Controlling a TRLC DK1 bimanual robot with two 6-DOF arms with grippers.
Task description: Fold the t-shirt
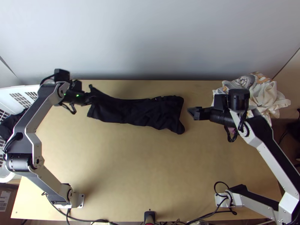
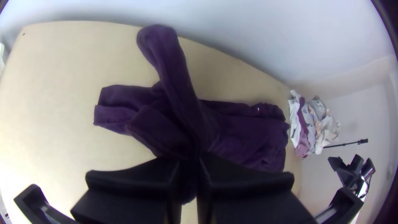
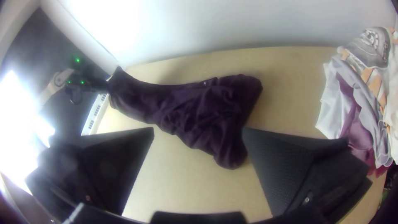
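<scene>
Left pincer [image 2: 189, 162]: right up close to the camera, fingers nearly together with a bunch of the dark t-shirt [image 1: 144, 112] pinched between them, so yeah, it's got a grip.
Right pincer [image 3: 199, 130]: also close up in its own wrist view, fingers spread wide, nothing between them. It hangs just off the other end of the shirt.
T-shirt: a long, narrow, wrinkly strip running from the left pincer almost over to the right one, mostly on the tabletop [image 1: 131, 168]. The held end looks bunched and a bit raised, and a slim flap [image 2: 163, 54] pokes out past the left pincer toward the wall [image 1: 150, 41].
Clothes pile [image 1: 264, 93]: heaped just past the right pincer, mostly pale stuff.
Basket [image 1: 20, 93]: white, beyond the left pincer on the side away from the shirt.
Step in hand: my guess is mid-fold, lengthwise part roughly done, with the left end being gathered for a fold across.
Next move: probably carry that held end over toward the right pincer and lay it flat. I'd tuck the flap in too, and maybe pin the far end with the right pincer so the strip doesn't slide or twist.
</scene>
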